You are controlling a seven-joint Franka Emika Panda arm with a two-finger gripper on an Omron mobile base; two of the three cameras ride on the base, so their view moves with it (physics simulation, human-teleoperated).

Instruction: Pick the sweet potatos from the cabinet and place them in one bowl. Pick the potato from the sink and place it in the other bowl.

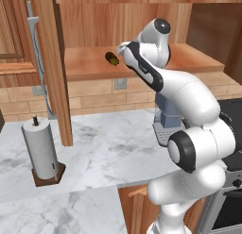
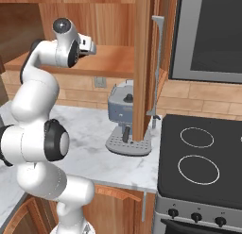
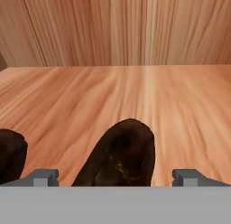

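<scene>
On the cabinet's broad wooden shelf lie two dark olive-brown sweet potatos. One sweet potato sits right between the fingertips of my gripper, which is open with its jaws wide on either side of it. The other sweet potato lies just beyond the left fingertip. From the left base a sweet potato shows on the shelf beside my white hand. The hand reaches into the cabinet. The bowls, the sink and the potato are out of view.
A paper towel holder stands on the marble counter. A grey coffee machine sits under the shelf beside an open cabinet door. A black stove lies to the right, and a second open door to the left.
</scene>
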